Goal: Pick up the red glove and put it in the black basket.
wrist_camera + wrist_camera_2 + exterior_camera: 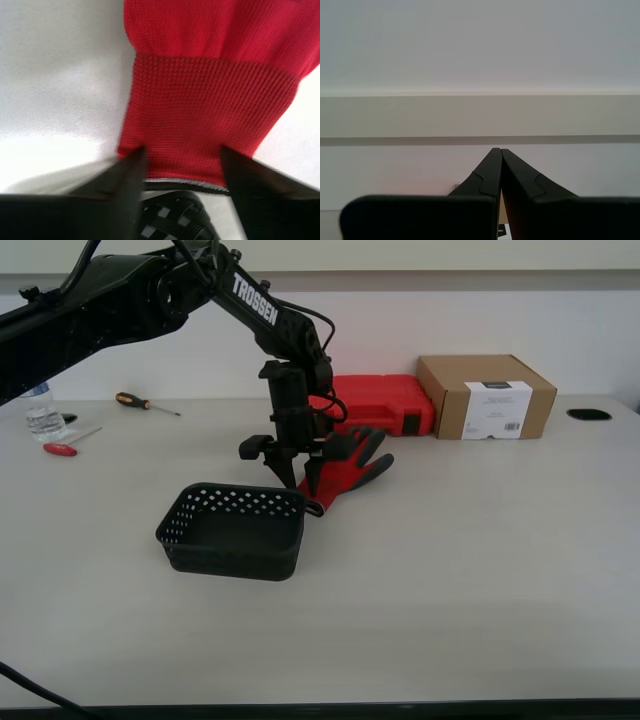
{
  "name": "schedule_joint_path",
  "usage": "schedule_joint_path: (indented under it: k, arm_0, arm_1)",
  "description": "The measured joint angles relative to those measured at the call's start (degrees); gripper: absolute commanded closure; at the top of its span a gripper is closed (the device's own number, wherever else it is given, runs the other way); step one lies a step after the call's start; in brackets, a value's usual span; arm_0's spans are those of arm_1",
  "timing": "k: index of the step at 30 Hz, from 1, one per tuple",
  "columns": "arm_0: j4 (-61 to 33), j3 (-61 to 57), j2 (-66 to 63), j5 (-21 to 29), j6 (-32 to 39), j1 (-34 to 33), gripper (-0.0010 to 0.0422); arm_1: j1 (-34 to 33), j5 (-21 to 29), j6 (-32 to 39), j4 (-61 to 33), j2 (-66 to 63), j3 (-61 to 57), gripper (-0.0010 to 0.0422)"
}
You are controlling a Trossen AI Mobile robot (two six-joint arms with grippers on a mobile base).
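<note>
Here my first end effector (296,478) is hanging over the cuff end of the red glove (352,466), its jaws spread apart with the ribbed cuff (205,120) lying between them and nothing gripped yet. The glove is lying flat on the bench (470,570), fingers pointing toward the red tool case (385,403), cuff just beside the far rim of the black basket (234,532). That closeness is helping: I judge a short lift and carry will be enough. My second end effector (500,152) is pointing at a wall, jaws pressed together and empty, idling away from the work.
</note>
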Motion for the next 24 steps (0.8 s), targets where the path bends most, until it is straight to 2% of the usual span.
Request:
schedule_joint_path:
  k: [2,4,6,9,12,13,18,24]
  arm_0:
    - [0.0,0.0,0.0,0.0,0.0,-0.04,0.0412]
    - [0.0,0.0,0.0,0.0,0.0,-0.04,0.0412]
    - [0.02,0.0,0.0,0.0,0.0,-0.02,0.0412]
    - [0.0,0.0,0.0,0.0,0.0,-0.02,0.0412]
    - [0.0,0.0,0.0,0.0,0.0,-0.07,0.0412]
    - [0.0,0.0,0.0,0.0,0.0,0.0,0.0412]
    - [0.07,0.0,0.0,0.0,0.0,-0.02,0.0412]
    - [-0.17,0.0,0.0,0.0,0.0,0.0,0.0412]
  arm_1:
    - [-0.09,0.04,-3.04,0.85,-0.02,0.07,0.0104]
    - [-0.22,0.07,-4.39,1.49,-0.04,0.04,0.0117]
    - [-0.44,-1.14,-4.79,1.77,-0.04,0.0,0.0175]
    - [-0.7,-6.32,-1.9,1.38,-0.04,0.04,0.0313]
    - [-0.72,-7.48,2.23,0.83,0.02,-0.07,0.042]
    - [-0.76,-7.98,3.63,0.83,0.04,-0.15,0.0408]
    - [-1.75,-9.2,8.26,-0.07,-0.48,-0.22,0.0414]
    - [-2.36,-11.21,9.38,2.23,-7.17,0.09,0.0414]
